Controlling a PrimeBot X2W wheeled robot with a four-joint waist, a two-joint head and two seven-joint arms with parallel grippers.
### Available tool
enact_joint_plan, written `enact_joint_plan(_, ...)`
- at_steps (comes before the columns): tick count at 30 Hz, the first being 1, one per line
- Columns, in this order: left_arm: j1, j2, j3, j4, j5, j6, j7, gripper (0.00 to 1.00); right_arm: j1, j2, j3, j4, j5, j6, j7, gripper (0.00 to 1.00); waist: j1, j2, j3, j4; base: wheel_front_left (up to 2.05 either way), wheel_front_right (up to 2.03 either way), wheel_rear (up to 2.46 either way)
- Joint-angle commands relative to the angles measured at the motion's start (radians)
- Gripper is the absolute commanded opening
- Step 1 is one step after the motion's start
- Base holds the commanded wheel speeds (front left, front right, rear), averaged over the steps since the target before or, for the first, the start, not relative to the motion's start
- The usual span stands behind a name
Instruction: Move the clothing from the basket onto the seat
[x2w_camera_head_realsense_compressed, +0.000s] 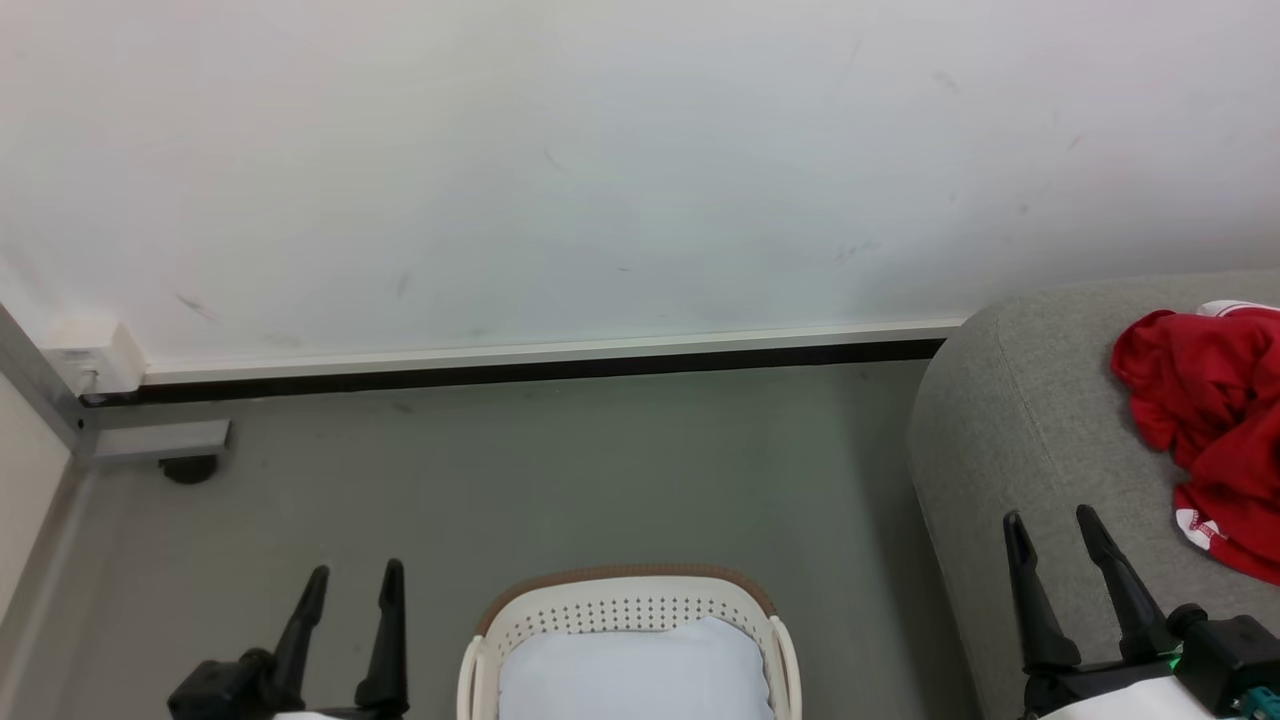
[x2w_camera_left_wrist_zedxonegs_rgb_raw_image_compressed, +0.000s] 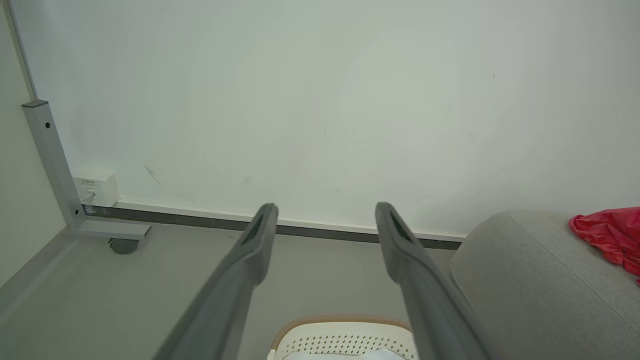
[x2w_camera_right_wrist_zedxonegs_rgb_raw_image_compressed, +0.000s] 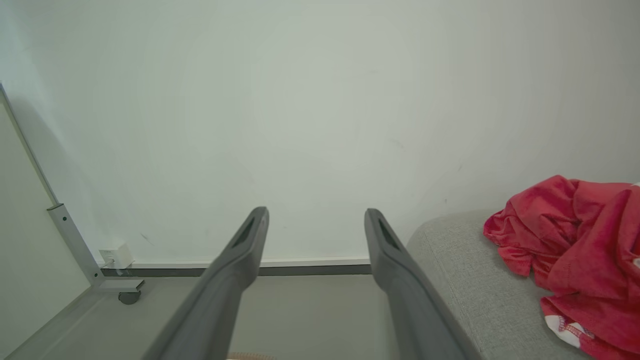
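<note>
The bright red soft fabric clothing (x2w_camera_head_realsense_compressed: 1205, 420) (a crumpled heap, with white trim showing at its upper and lower edges) is seen lying on the large rounded seat (x2w_camera_head_realsense_compressed: 1020, 430) of light grey textured fabric, at the right of the head view. The oval white perforated plastic basket (x2w_camera_head_realsense_compressed: 630, 608) with a brown rim is stood on the grey floor (x2w_camera_head_realsense_compressed: 560, 470) at the bottom centre, near the seat's rounded end and well apart from the clothing. A pale blue-white liner (x2w_camera_head_realsense_compressed: 635, 670) is seen inside it.

The left gripper (x2w_camera_head_realsense_compressed: 356, 568) is held at the lower left, above the floor and to the left of the basket. Its two long dark fingers are spread wide, with nothing between them. The right gripper (x2w_camera_head_realsense_compressed: 1049, 515) is held at the lower right over the seat, near the clothing but not touching it. Its fingers are likewise spread wide and nothing is held. In each wrist view the fingers are pointed toward the white wall (x2w_camera_head_realsense_compressed: 600, 150).

A dark skirting (x2w_camera_head_realsense_compressed: 520, 372) under a white strip is run along the foot of the wall. At the far left a grey metal frame leg (x2w_camera_head_realsense_compressed: 160, 440) is set on a dark caster (x2w_camera_head_realsense_compressed: 188, 470), and a small white socket box (x2w_camera_head_realsense_compressed: 95, 357) is fixed at the wall's base beside it.
</note>
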Motion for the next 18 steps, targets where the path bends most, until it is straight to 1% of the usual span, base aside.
enact_joint_plan(1,0.004,-0.006,0.014,0.01,0.017,-0.007,0.0,1.0,0.012,0.0,0.001,0.009,-0.004,-0.002,-0.003,1.0,0.0,0.0,-0.002,0.001,0.0,0.0,0.0)
enact_joint_plan(7,-0.005,-0.018,0.039,0.018,0.029,-0.023,0.0,1.0,0.005,0.001,0.008,0.016,-0.004,-0.002,-0.003,1.0,0.0,0.0,-0.007,0.0,0.0,0.0,0.0)
enact_joint_plan(18,-0.007,-0.022,0.054,0.024,0.031,-0.033,0.0,1.0,-0.004,0.003,0.012,0.014,0.004,-0.002,-0.003,1.0,0.0,0.0,-0.005,-0.009,0.0,0.0,0.0)
